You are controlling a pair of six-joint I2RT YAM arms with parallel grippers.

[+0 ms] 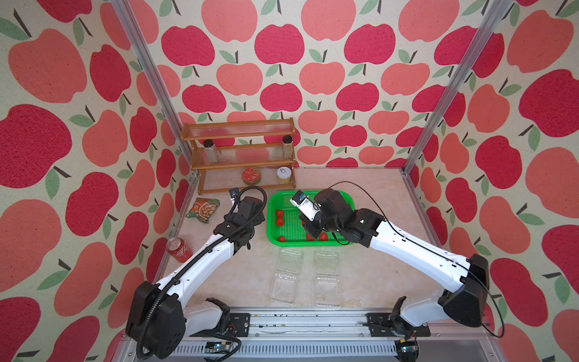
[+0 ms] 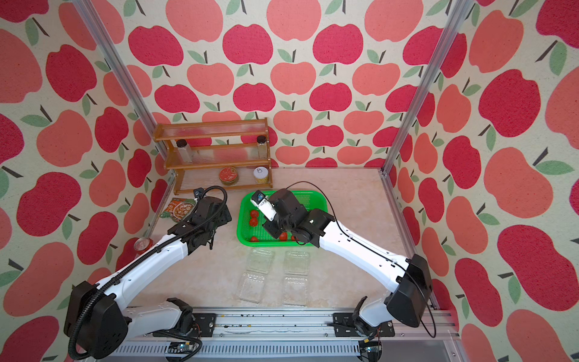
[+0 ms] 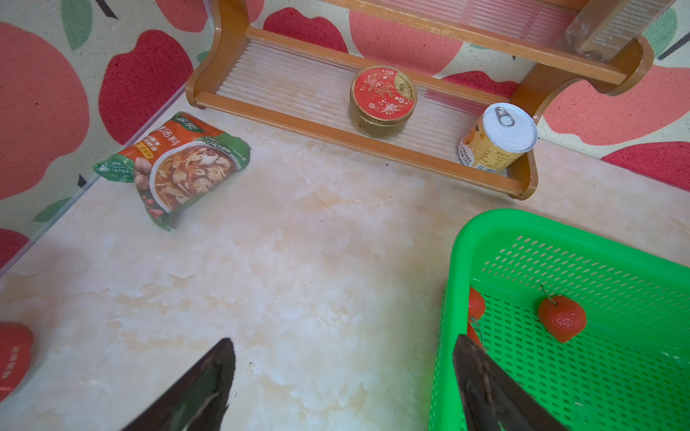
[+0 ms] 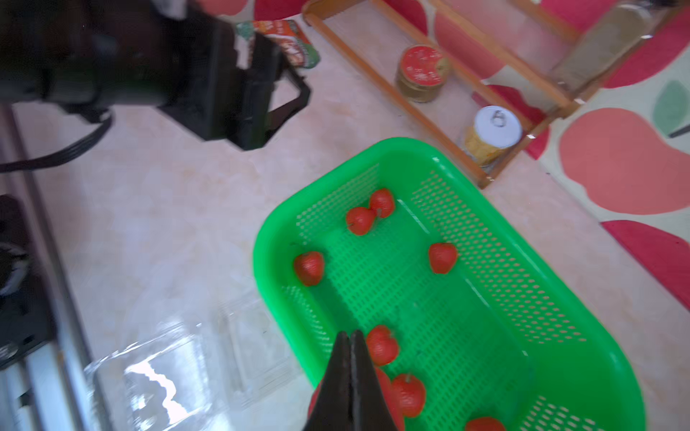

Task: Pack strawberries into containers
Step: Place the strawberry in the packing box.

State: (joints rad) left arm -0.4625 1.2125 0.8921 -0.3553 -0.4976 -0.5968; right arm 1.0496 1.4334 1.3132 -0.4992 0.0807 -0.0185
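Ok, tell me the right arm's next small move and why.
Probably move the right gripper toward the clamshells: its fingers are shut over the green perforated plastic basket beside a small glossy red strawberry, apparently pinched by the stem. Both clear plastic clamshell containers lie open and empty.

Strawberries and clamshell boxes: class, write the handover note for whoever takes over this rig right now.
Left gripper: open, empty, beside the green basket.
Right gripper: shut, tips above the basket; a berry apparently held by the stem.
Clamshell boxes: both open and empty on the table before the basket.
Done: nothing packed.
To do: every berry, then the lids.
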